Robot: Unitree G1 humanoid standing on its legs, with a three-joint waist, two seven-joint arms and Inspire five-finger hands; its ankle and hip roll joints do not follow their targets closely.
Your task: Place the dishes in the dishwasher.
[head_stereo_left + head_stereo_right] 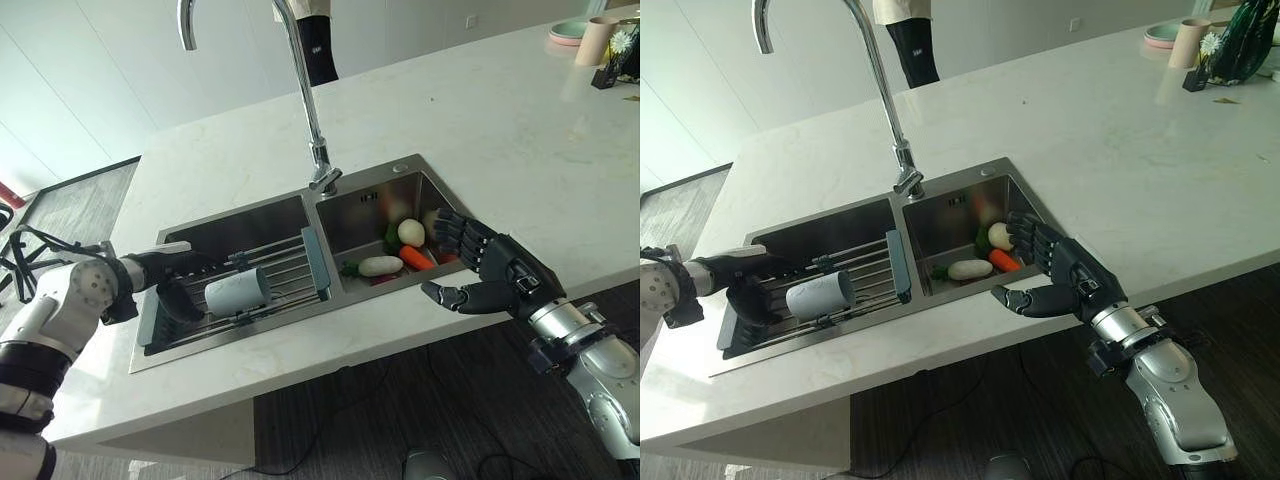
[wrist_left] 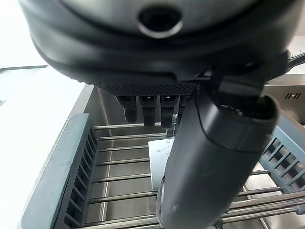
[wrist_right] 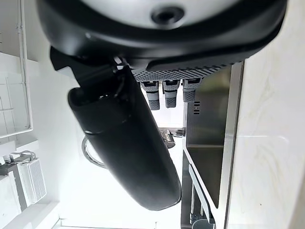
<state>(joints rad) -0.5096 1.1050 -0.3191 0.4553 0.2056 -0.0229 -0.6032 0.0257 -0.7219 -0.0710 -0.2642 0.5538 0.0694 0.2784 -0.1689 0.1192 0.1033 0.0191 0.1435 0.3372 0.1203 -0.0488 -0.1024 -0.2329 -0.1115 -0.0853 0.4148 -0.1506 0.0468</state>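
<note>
The left hand (image 1: 178, 290) reached into the left basin of the double sink (image 1: 420, 170), its dark fingers lowered onto the drying rack (image 1: 290, 265) just to the left of the cup (image 1: 238, 292); in its own wrist view the fingers (image 2: 145, 107) pointed down toward the rack's bars with the thumb (image 2: 209, 157) standing apart, so the hand looked relaxed and clasped nothing, apparently lined up beside the cup ready to take it. The cup was a pale, grey-white cylinder lying on its side across the rack's metal bars, its open mouth turned to the right; it had not been lifted. The rack, with bluish-grey plastic ends, bridged the left basin, presumably to hold washed dishes above the basin's bottom. The right hand (image 1: 480, 270) hovered over the near right corner of the right basin, palm turned toward the sink, fingers spread and straight and the thumb held apart, holding nothing. Below it in the right basin lay vegetables (image 1: 400, 250), among them a carrot and pale round and oblong pieces. A tall curved tap (image 1: 305, 90) rose from the far edge of the sink, set into a pale stone counter (image 1: 500, 130). Far right on the counter stood a pink cup (image 1: 596, 40) and plates (image 1: 568, 32). No dishwasher could be seen.
</note>
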